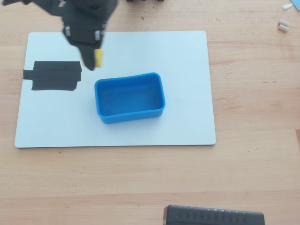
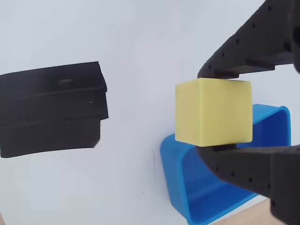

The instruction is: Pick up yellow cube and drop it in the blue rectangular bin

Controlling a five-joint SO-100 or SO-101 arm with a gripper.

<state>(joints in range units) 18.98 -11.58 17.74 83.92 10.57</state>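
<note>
Looking down in the overhead view, the gripper (image 1: 93,60) was pinching the yellow cube (image 1: 99,57), of which only a sliver showed beside the dark fingers; it hung over the white board (image 1: 187,84), with the blue rectangular bin (image 1: 130,97) lying below and to the right of the gripper in that view, near but not yet under it, and the black tape patch (image 1: 54,76) just to the gripper's left; the bin's long axis ran roughly left to right across the picture, tilted slightly so its right end sat a little higher; the bin looked empty. In the wrist view the gripper (image 2: 220,110) had one finger pressed on one of the cube's side faces and the other on the opposite side face, so the yellow cube (image 2: 213,111) was held squarely with a flat face toward the camera; being a cube, it had no long axis to speak of; the blue rectangular bin (image 2: 187,187) appeared behind and beneath the cube, its open mouth facing up, and the tape patch (image 2: 51,108) lay well off to the gripper's left. To do this carry well, I judged that the grip should stay firm while the arm travelled toward the bin's middle rather than its near wall; release should wait until the cube sat clearly inside the rim, low enough not to bounce out.
</note>
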